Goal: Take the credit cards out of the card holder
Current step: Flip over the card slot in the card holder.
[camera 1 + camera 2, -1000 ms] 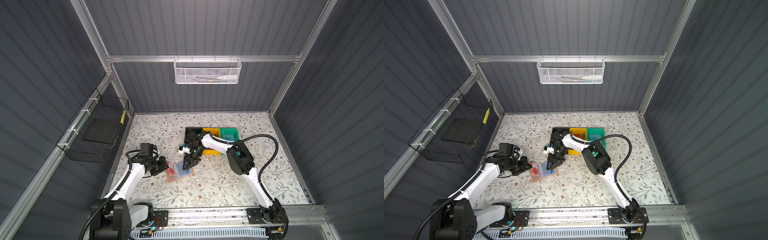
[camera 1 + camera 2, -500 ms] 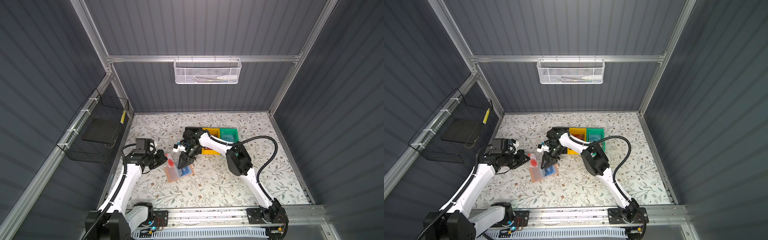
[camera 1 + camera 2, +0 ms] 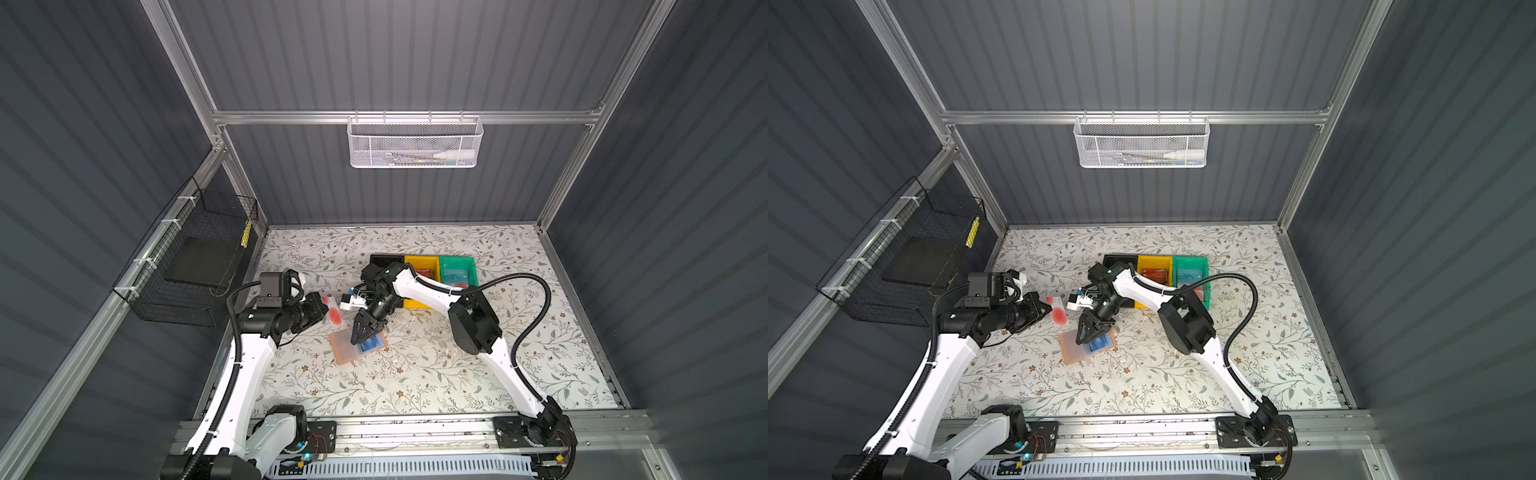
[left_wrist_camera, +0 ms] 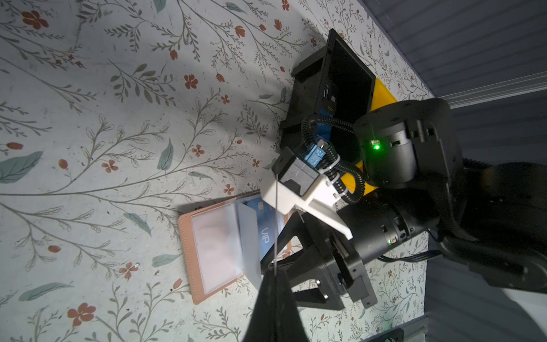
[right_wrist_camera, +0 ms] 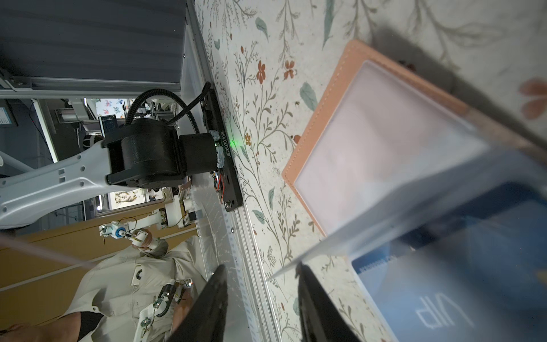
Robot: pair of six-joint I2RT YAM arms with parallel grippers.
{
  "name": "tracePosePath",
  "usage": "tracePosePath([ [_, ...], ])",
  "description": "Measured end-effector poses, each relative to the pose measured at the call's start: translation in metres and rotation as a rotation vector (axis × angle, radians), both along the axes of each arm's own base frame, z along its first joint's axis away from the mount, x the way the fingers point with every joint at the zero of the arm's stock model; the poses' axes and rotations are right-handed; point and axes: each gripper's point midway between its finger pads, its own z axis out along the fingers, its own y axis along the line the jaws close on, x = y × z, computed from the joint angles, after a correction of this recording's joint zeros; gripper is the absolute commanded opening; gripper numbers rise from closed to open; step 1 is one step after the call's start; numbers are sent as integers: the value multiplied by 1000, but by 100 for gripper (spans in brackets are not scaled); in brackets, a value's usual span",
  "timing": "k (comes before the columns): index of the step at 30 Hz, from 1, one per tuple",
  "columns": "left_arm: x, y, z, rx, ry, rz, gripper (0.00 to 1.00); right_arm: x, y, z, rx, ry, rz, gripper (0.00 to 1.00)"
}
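Card holder (image 3: 345, 349) lay open and flat on the floral table (image 3: 415, 374), left of centre and nearer than the row of bins. Its left half showed a frosted sleeve that looked empty. The right half held a blue card (image 4: 268, 234) inside its sleeve. One loose translucent sleeve leaf (image 4: 248, 237) stood up along the spine.

Right gripper (image 5: 260, 269) hung over the holder's right half, jaws moderately apart with the raised sleeve leaf between them. One finger was just beside the raised leaf's corner. Left gripper (image 4: 273, 277) was pinched tight on a red card (image 3: 335, 316), held off the table at the holder's far-left side.

Handling (judgement):
- The cards look light, stiff and glossy, so probably slippery.
- Lying flat in a sleeve, a card offers no edge to grip. Slide it toward the sleeve mouth, then pinch the exposed short edge across its thickness.
- The holder is light and floppy and would likely drag along unless pinned.
- The leaf is flimsy.

Writing:
- "VIP" in white on the blue card.
- "VIP" on a second red card (image 3: 1156, 274) in the yellow bin (image 3: 1144, 262).
- "VIP" on a teal card (image 3: 1187, 276) in the green bin (image 3: 1200, 262).
- Black bin (image 4: 328, 59): nothing legible.
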Motion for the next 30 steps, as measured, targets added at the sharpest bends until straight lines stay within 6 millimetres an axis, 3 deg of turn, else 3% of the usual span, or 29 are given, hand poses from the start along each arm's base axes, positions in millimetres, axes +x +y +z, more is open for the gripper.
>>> tracePosePath([
  [8,3,2,6,-1,-15,9,0,2,9,-7,35,-24,-14,42],
  [23,5,4,17,-12,-36,18,0,-4,22,-4,61,-36,-13,59],
  [30,5,2,23,-32,-55,21,0,-3,19,-19,25,-56,-23,60],
])
